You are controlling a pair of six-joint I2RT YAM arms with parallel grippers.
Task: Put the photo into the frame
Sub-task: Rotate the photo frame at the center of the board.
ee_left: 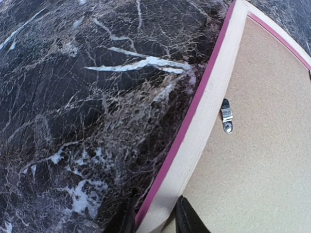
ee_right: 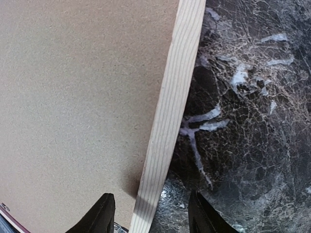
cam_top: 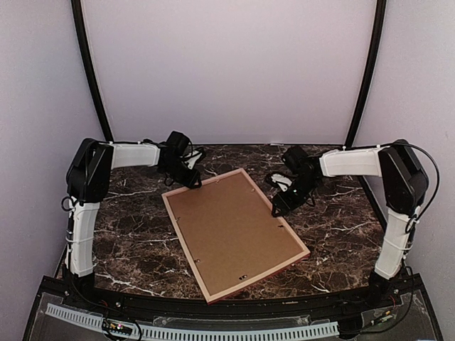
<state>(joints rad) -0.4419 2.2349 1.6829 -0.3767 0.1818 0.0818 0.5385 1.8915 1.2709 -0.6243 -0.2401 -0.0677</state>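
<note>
We'd say the frame point(ee_left: 209, 107) is light, stiff, probably fragile, so pinch its thin rails. Our left gripper point(ee_left: 154, 208) straddles one closely, grip unclear; right gripper point(ee_right: 151, 199) gapes around another.

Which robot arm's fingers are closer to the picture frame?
Left. The left fingers closely straddle a rail of the frame near a far corner. The right fingers sit on either side of another rail, with gaps.

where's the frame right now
Top view: the frame lies back-up on the table, centred and askew. The left gripper straddles its rail near the far-left corner, the right gripper its right rail.
</note>
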